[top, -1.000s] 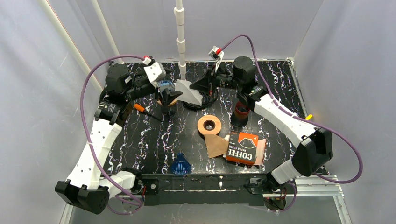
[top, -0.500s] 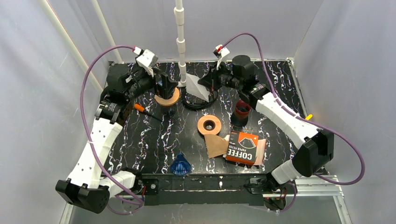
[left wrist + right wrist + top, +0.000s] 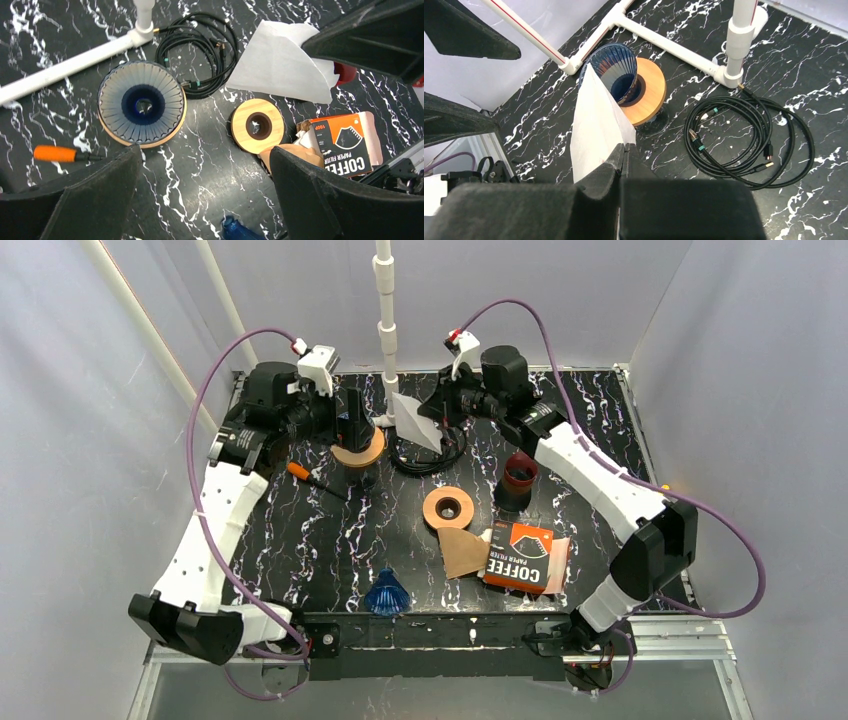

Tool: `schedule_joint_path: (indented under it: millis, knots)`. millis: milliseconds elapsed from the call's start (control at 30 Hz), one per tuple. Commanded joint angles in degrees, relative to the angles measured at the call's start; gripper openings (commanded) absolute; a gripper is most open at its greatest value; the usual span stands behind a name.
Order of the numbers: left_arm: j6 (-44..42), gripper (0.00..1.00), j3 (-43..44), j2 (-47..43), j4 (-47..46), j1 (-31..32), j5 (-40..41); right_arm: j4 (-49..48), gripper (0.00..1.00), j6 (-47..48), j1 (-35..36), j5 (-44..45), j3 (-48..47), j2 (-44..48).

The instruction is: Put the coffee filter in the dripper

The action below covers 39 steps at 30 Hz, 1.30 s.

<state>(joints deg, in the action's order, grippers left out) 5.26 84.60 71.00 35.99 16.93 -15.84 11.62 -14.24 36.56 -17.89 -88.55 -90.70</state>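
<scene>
Right gripper (image 3: 624, 148) pinched tight on white filter (image 3: 596, 120), just right of the dripper (image 3: 142, 102). Left gripper (image 3: 204, 150) wide apart above dripper, far left.

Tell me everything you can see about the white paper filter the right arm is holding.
The white paper filter is a thin, flattened cone, lightly creased, with one curved edge. The right claw is shut on its edge, holding it in the air over the black marbled table, apart from the blue ribbed dripper and not in it. Nothing else touches it.
</scene>
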Motion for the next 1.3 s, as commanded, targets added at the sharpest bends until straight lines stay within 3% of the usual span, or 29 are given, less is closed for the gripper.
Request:
schedule_joint_path:
  millis: [0, 233, 500, 700, 1267]
  knots:
    - [4.70, 0.98, 6.07, 2.63, 9.83, -0.34, 5.43, 1.18, 0.01, -1.40, 1.35, 0.85, -5.19, -2.20]
    - [12.15, 0.98, 10.00, 5.88, 15.01, -1.36, 9.61, 1.52, 0.01, -3.15, 3.02, 2.82, -9.39, -6.11]
    - [18.63, 0.98, 15.24, 11.35, 20.44, -5.43, 4.75, 1.74, 0.01, -4.97, 4.31, 4.71, -14.90, -10.80]
    - [23.02, 0.98, 16.33, 12.53, 20.36, -7.85, 6.17, 1.66, 0.01, -6.26, 5.47, 5.80, -19.12, -14.65]
    - [24.41, 0.98, 13.06, 9.00, 15.84, -8.13, 8.79, 6.68, 0.01, -7.90, 8.24, 9.87, -31.26, -24.87]
